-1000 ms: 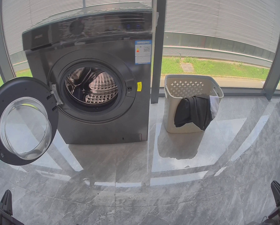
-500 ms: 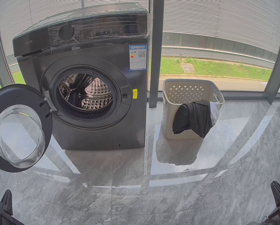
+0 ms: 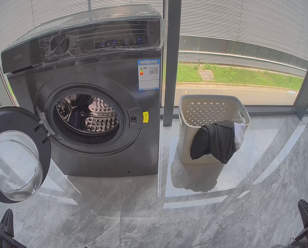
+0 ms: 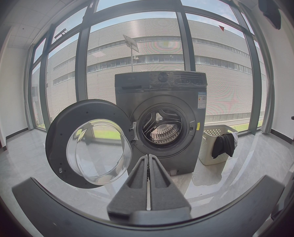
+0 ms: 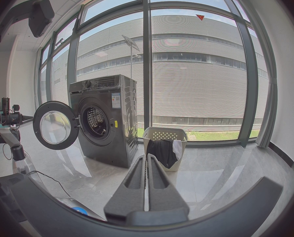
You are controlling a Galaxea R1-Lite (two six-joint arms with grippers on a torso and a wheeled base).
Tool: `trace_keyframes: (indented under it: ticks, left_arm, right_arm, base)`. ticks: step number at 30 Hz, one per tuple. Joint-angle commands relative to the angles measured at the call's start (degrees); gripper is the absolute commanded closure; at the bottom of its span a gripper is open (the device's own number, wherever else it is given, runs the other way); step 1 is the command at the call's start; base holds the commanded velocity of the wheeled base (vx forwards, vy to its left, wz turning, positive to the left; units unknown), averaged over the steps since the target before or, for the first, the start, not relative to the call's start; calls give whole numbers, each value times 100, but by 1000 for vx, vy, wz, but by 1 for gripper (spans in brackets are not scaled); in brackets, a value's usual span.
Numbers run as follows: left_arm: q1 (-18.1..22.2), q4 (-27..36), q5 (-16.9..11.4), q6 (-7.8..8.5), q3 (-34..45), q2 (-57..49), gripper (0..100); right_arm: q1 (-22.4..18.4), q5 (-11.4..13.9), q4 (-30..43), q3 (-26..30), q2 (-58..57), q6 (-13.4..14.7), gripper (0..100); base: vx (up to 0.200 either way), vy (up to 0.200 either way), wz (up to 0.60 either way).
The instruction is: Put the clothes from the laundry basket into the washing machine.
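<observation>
Plainly, we are seeing the left gripper (image 4: 148,158) and right gripper (image 5: 146,158) both clenched on nothing, while the dark clothes (image 3: 214,140) are hanging over the basket (image 3: 183,138) rim at one o'clock, probably light and floppy, so we are favouring a pinch on the bunched top fold.

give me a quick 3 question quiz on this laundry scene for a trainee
1. True or false: the washer has its door swung open.
2. Where is the dark garment? A: draped over the front rim of the basket. B: flat on the floor. C: inside the drum.
3. Fill in: the left gripper and right gripper are both ___.
Key: 1 true; 2 A; 3 shut.
</observation>
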Motion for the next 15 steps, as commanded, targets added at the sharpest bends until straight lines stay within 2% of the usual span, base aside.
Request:
trace_keyframes:
  ticks: [1,12,15]
  left_arm:
    - [1,-4,-3,-4,13,-75,100]
    - [1,5,-3,-22,13,-75,100]
    - [1,5,-3,-22,13,-75,100]
  right_arm:
    - [-1,4,-1,101,10,-4,100]
    - [-1,4,-1,101,1,-4,100]
    - [-1,4,-1,101,10,-4,100]
  base:
    - [0,-200,0]
    - [0,-200,0]
    - [200,-200,0]
